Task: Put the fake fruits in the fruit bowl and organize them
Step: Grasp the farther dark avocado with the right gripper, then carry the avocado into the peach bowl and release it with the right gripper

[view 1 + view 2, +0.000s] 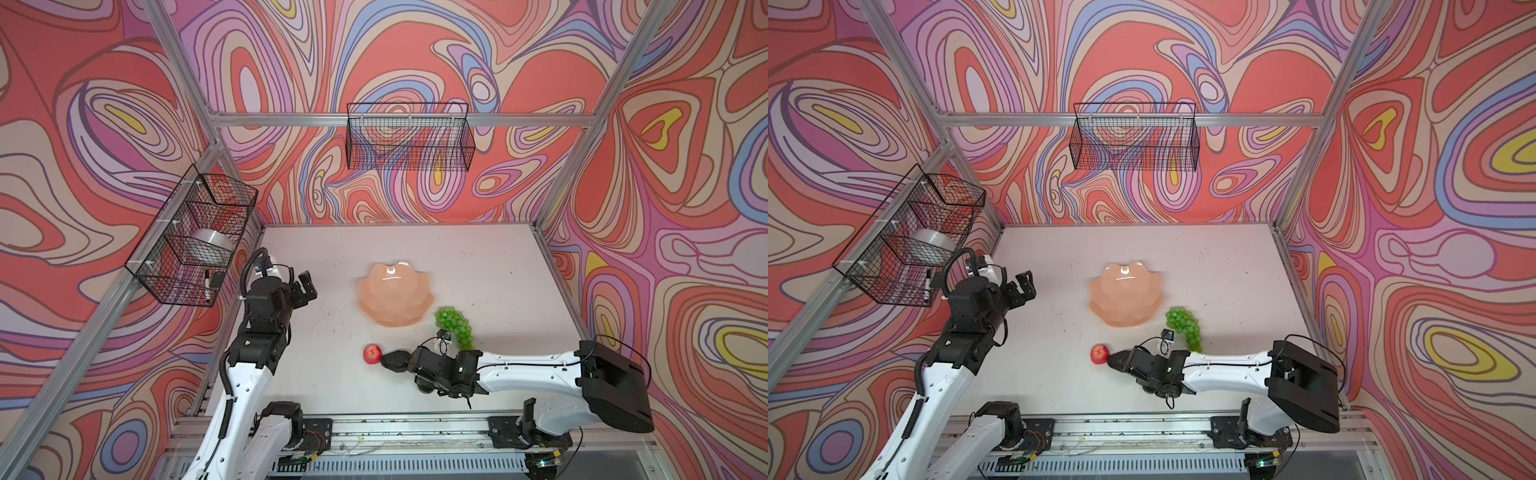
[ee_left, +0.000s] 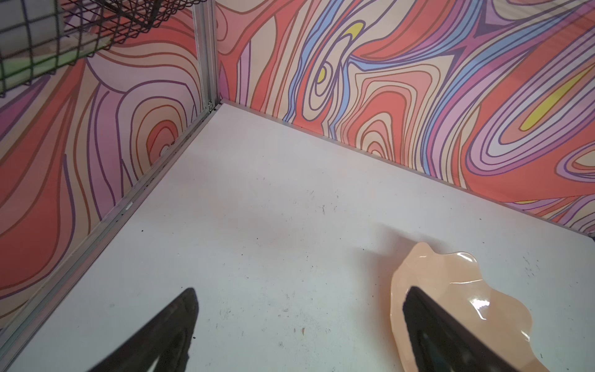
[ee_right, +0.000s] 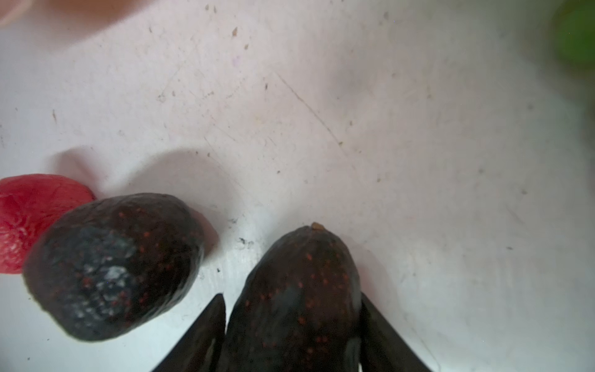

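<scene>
Straddled the nearer avocado [image 3: 302, 264] across its flanks with the right gripper [image 3: 292, 295], both fingers closing toward the skin. Called, by the look of it, for a firm squeeze and a straight lift before any swing to the empty fruit bowl [image 1: 374, 291] at 12 o'clock, so as not to knock the second avocado [image 3: 112, 264] at 9 o'clock against the apple [image 3: 25, 219]. Held the left gripper [image 1: 306, 289] spread wide and empty at the bowl's 9 o'clock, with the grapes [image 1: 455, 324] near its 4 o'clock, all on a scuffed, speckled white table [image 1: 478, 257] inside swirl-patterned walls [image 1: 415, 50] hung with black wire baskets [image 1: 409, 137].
</scene>
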Controlling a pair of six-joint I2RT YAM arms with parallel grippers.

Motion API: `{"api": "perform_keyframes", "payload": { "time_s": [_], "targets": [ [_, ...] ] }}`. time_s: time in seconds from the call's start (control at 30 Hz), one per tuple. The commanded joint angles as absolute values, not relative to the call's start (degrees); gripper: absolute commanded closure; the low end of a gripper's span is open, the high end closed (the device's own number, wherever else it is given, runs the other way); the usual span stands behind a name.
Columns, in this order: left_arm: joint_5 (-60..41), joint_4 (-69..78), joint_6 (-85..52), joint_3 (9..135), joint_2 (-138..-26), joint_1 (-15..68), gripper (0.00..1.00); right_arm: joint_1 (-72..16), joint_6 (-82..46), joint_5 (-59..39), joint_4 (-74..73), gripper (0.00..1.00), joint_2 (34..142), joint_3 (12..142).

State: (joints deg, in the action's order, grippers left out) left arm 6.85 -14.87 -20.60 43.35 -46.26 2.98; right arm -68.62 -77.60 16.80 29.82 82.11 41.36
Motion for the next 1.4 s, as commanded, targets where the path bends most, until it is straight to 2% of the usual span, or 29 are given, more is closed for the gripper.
{"api": "perform_keyframes", "payload": {
  "time_s": [0.0, 0.17, 0.27, 0.43, 0.63, 0.9, 1.37],
  "targets": [
    [6.72, -16.52, -20.53, 43.68, -45.79, 2.55, 0.00, -68.91, -77.04, 22.66, 36.97, 0.41, 77.39, 43.08],
    [6.65, -16.86, -20.61, 43.94, -46.18, 2.55, 0.00, -68.53, -71.29, 33.44, 46.99, 0.45, 71.35, 49.67],
    [6.72, -17.05, -20.70, 44.02, -46.23, 2.55, 0.00, -65.97, -63.85, 36.95, 46.46, 0.47, 70.87, 54.72],
    [7.02, -17.16, -21.13, 43.95, -46.22, 2.55, 0.00, -55.42, -45.87, 30.46, 33.41, 0.48, 75.17, 61.35],
    [8.38, -17.81, -20.74, 44.12, -45.88, 2.47, 0.00, -49.24, -31.25, 26.11, 31.61, 0.48, 92.09, 79.14],
    [8.89, -17.98, -20.57, 44.03, -45.65, 2.42, 0.00, -45.81, -25.06, 17.48, 30.41, 0.49, 108.66, 90.76],
    [8.13, -17.91, -20.88, 44.03, -45.63, 2.12, 0.00, -43.40, -23.80, 13.45, 28.73, 0.49, 121.25, 94.76]
  ]
}}
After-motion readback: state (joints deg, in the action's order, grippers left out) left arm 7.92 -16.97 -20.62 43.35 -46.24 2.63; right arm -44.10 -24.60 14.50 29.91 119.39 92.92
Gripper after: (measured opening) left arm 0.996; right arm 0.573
